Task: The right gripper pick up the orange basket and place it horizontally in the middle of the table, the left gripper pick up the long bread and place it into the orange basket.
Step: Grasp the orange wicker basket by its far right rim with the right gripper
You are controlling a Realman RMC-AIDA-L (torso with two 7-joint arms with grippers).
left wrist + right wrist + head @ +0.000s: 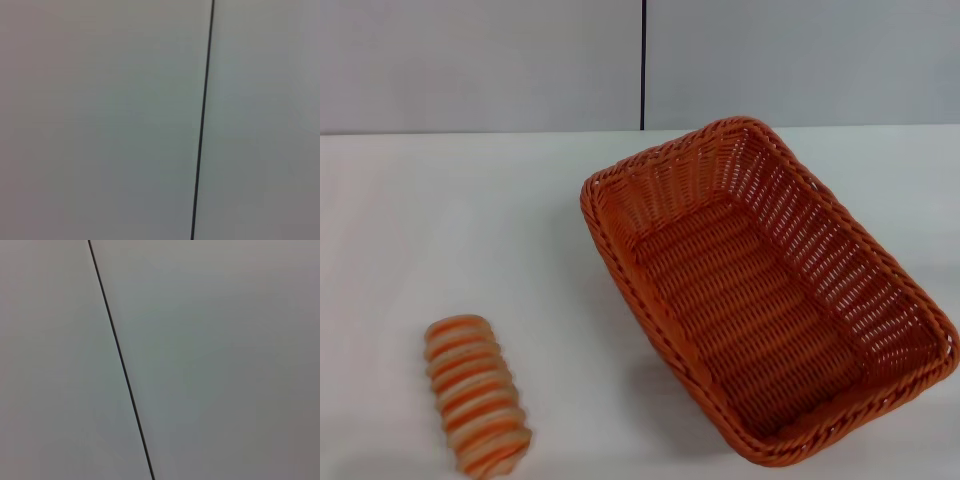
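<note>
The orange basket [770,290] lies on the white table [470,220], right of centre in the head view. Its long axis runs diagonally from the far middle toward the near right, and it is empty. The long bread [476,395], striped orange and cream, rests on the table at the near left, well apart from the basket. Neither gripper nor any part of an arm shows in the head view. Both wrist views hold only the grey wall [100,120] with a dark vertical seam [202,120], the same seam [120,360] appearing in the right wrist view.
A grey wall [480,60] with a dark seam [643,60] stands behind the table's far edge. Bare white tabletop stretches between the bread and the basket and across the far left.
</note>
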